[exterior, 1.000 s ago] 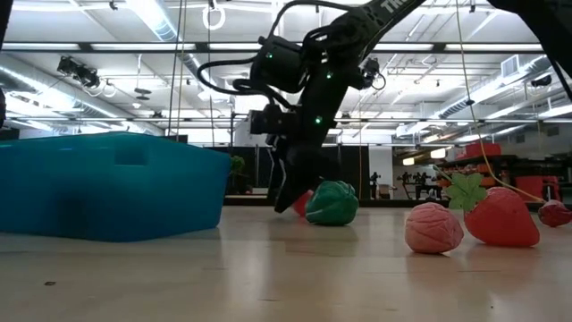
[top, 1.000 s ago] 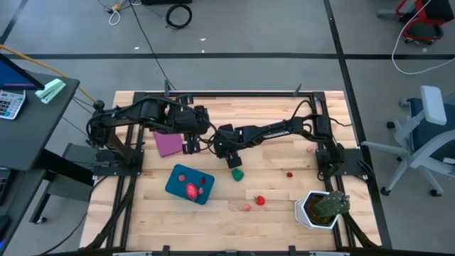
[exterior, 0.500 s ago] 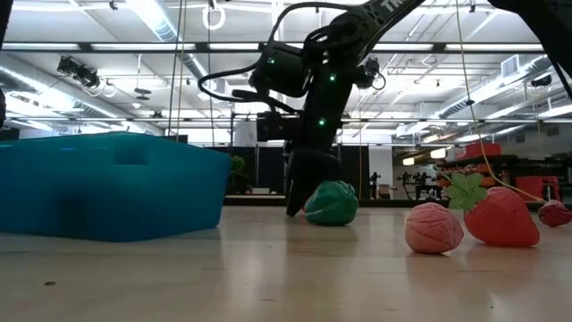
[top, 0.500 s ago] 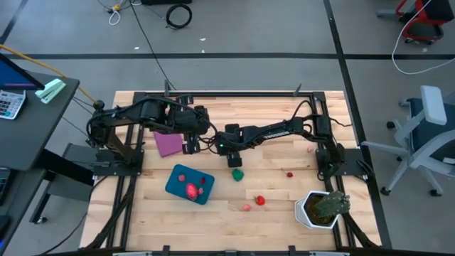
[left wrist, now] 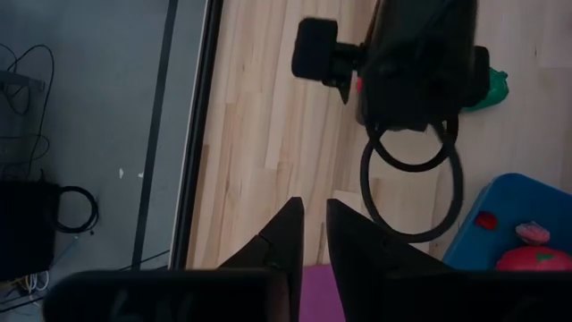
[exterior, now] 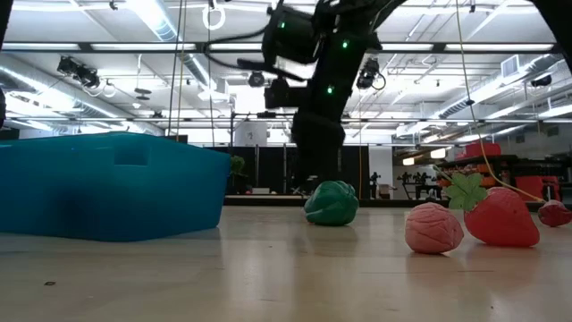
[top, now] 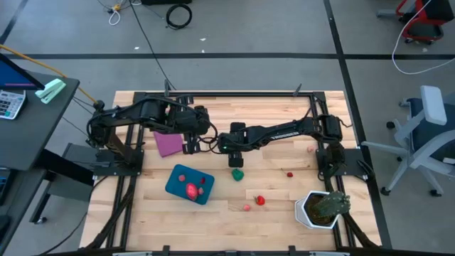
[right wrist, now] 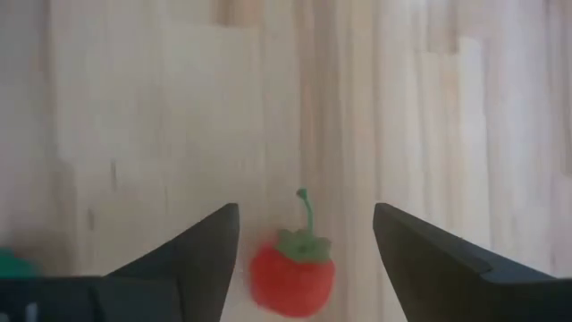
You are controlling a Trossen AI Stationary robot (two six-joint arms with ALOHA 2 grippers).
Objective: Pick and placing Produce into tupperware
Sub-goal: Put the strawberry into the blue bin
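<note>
The teal tupperware (top: 190, 184) lies near the table's left front and holds a few red and pink pieces. My right gripper (top: 236, 158) hangs open, fingers down, just beyond the green piece (top: 237, 173). In its wrist view, a small red piece with a green stalk (right wrist: 293, 283) lies on the wood below and between the fingers (right wrist: 192, 250), untouched. More produce lies to the right: a red strawberry (top: 260, 200), a pink piece (top: 247, 208) and a small red one (top: 290, 173). My left gripper (top: 192, 140) waits over the purple rectangle (top: 168, 144), fingers nearly together.
A spiky green plant in a white pot (top: 323, 208) stands at the table's right front corner. Another pink piece (top: 309, 149) lies near the right arm's base. In the low view the green piece (exterior: 332, 203) rests on the table between the tupperware (exterior: 107, 183) and the strawberry (exterior: 500, 217).
My right gripper has risen from the tabletop beside the green piece and turned to point more steeply down. Its wrist has shifted slightly toward the table's right. The green piece and most other produce have stayed put, but the red piece behind the green one has moved.
</note>
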